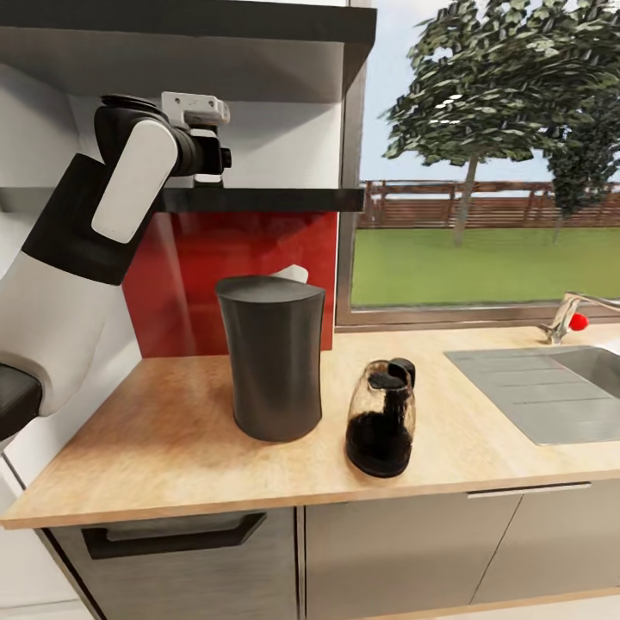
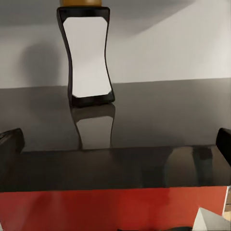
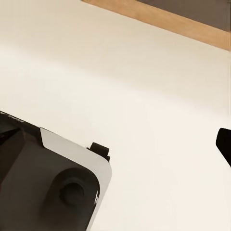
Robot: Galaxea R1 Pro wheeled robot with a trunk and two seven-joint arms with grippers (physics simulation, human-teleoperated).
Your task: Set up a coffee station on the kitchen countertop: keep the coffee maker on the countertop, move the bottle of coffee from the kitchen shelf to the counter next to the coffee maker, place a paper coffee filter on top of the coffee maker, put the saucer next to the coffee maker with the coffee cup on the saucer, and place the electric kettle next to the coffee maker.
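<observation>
Kitchen with a window onto a lawn, seen from the head camera: the countertop (image 1: 172, 422) carries the coffee maker (image 1: 271, 357), and the kettle (image 1: 381, 419) stands just beside it, so those two steps look done. A white object peeks from behind the maker's top; I cannot tell what it is. The left arm is raised, its gripper (image 1: 209, 164) at the dark shelf (image 1: 284, 200) above the red backsplash (image 1: 250, 258).

Left wrist view: the bottle (image 2: 88, 55) stands upright on the glossy shelf, ahead of the gripper and apart from it; both fingertips (image 2: 10, 139) sit at the frame's edges, jaws wide apart. Fetching it seems the step in hand.

Right wrist view: pale floor, with part of the robot's base (image 3: 48, 183); the jaws' state cannot be told. Filter, saucer and cup placements look still undone.
</observation>
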